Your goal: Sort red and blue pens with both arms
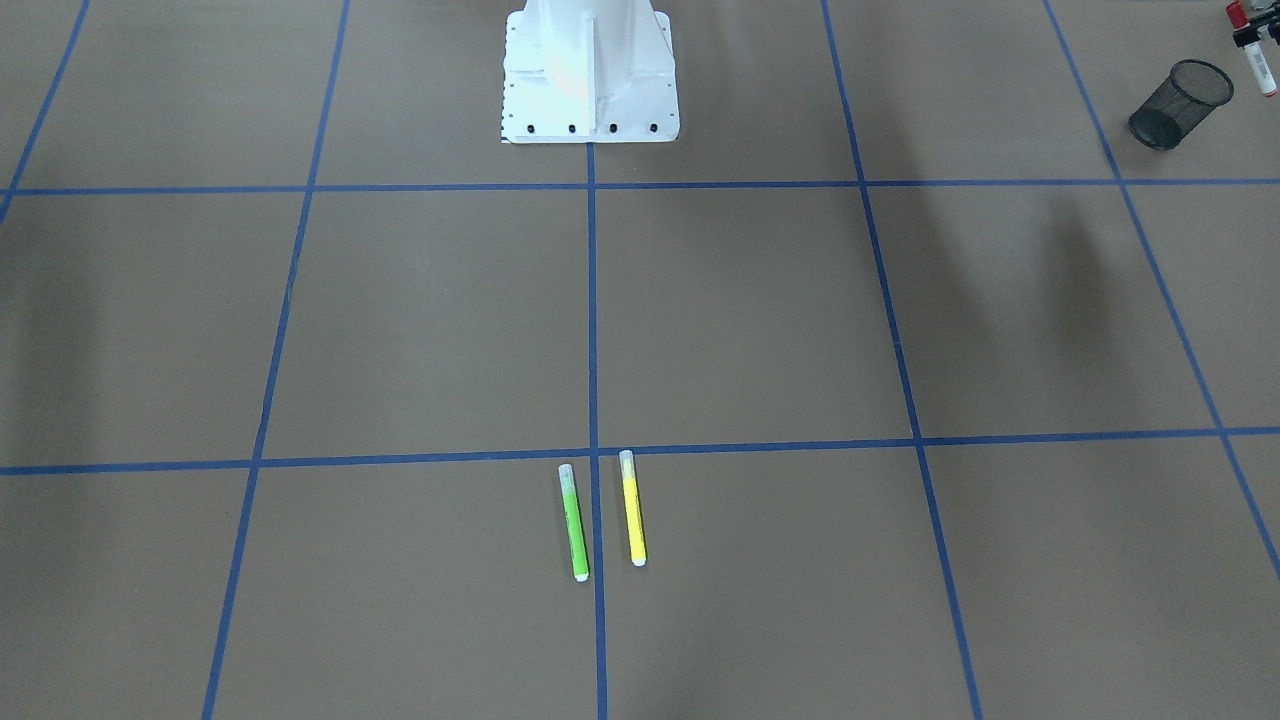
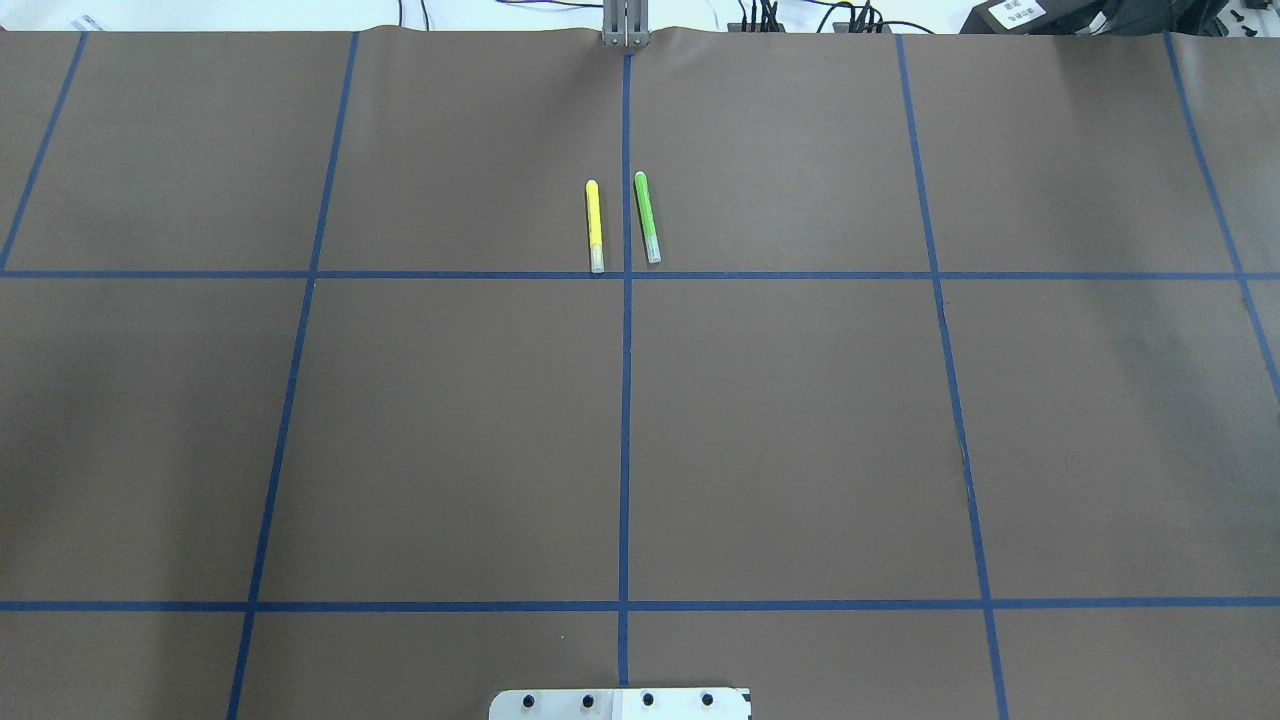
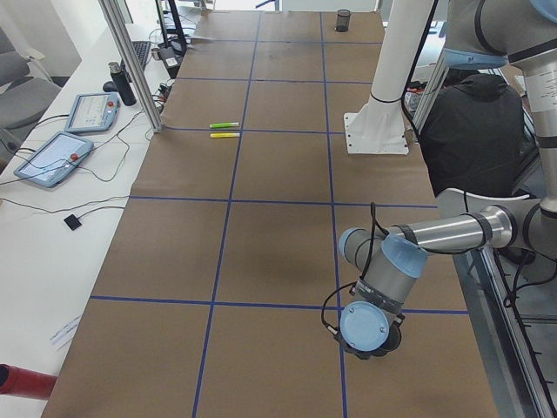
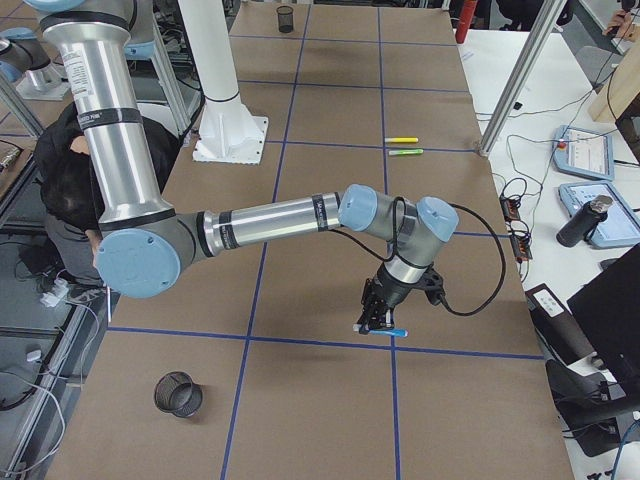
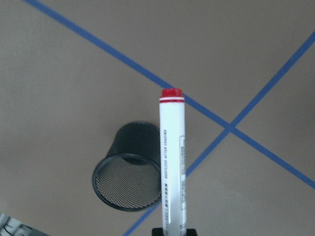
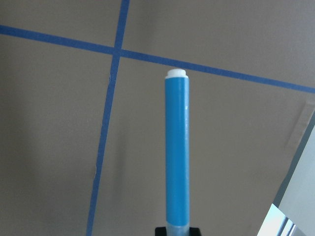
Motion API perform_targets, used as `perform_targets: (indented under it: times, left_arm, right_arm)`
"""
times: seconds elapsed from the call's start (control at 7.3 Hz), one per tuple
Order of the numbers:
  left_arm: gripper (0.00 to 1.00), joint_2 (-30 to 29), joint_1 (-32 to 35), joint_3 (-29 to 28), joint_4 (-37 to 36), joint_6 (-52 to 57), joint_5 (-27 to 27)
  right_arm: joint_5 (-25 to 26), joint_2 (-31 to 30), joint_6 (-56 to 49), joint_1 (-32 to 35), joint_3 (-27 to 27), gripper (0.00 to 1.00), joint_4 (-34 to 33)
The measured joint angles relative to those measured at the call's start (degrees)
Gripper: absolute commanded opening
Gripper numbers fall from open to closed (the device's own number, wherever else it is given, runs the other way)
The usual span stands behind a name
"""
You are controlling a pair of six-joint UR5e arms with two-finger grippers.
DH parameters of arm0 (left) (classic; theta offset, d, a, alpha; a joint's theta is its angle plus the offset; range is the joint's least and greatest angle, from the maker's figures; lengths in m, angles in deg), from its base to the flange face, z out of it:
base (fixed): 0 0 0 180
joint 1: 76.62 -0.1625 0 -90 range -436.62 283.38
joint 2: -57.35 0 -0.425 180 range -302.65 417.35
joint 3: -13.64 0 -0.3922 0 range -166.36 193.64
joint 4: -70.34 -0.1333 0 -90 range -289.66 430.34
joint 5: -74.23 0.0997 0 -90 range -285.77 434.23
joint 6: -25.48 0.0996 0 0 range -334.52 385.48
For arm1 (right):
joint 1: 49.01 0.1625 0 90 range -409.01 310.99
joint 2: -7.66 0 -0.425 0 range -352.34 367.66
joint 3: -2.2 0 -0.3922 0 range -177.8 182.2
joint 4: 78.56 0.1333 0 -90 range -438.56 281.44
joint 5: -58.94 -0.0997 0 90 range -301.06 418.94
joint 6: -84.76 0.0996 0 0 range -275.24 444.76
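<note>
Front view: white-barrelled red-capped pen (image 1: pixel 1258 68) near the black mesh cup (image 1: pixel 1180 103); right side view: blue-barrelled pen (image 4: pixel 385 331) well apart from a second mesh cup (image 4: pixel 178 393); wrist views: left gripper (image 5: pixel 174 231) and right gripper (image 6: pixel 177 231) each clamped on theirs, so both look grabbed, neither dropped in yet.

You're in a robot lab. Your taped-grid table (image 3: pixel 278 226) fills the middle, with teach pendants (image 3: pixel 50 158) at left and an arm (image 3: pixel 452 231) at lower right.
</note>
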Motion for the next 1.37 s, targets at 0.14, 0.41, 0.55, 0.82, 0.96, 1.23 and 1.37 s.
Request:
perform_targets:
  times: [0.14, 0.41, 0.55, 0.82, 0.96, 1.23, 1.37]
  left_arm:
    - [0.0, 1.02, 0.44, -1.77, -1.68, 0.24, -1.24]
    - [0.0, 1.67, 1.91, -5.91, -2.52, 0.41, -2.0]
    - [0.0, 1.7, 2.32, -7.57, -2.55, 0.45, -2.32]
    - [0.08, 1.81, 2.57, -10.33, -2.58, 0.48, -4.61]
    - [0.98, 2.12, 2.59, -11.02, -2.59, 0.51, -5.75]
    - [1.0, 2.73, 2.61, -11.53, -2.54, 0.7, -7.5]
    - [1.0, 2.59, 2.61, -11.53, -2.37, 0.76, -8.27]
  right_arm:
    - [-0.24, -0.35, -0.01, 0.34, 0.07, 0.0, -0.01]
    - [-0.29, -0.56, -0.2, 0.86, 0.07, 0.0, 0.05]
    - [-0.32, -0.58, -0.48, 1.22, 0.09, 0.0, 0.07]
    - [-0.39, -0.85, -1.45, 2.13, 0.08, 0.0, 0.08]
    - [-0.46, -0.92, -1.77, 2.41, 0.08, 0.0, 0.1]
    - [-1.05, -1.34, -1.95, 2.73, 0.08, 0.0, 0.16]
    - [-1.39, -2.12, -2.03, 3.21, 0.1, 0.0, 0.17]
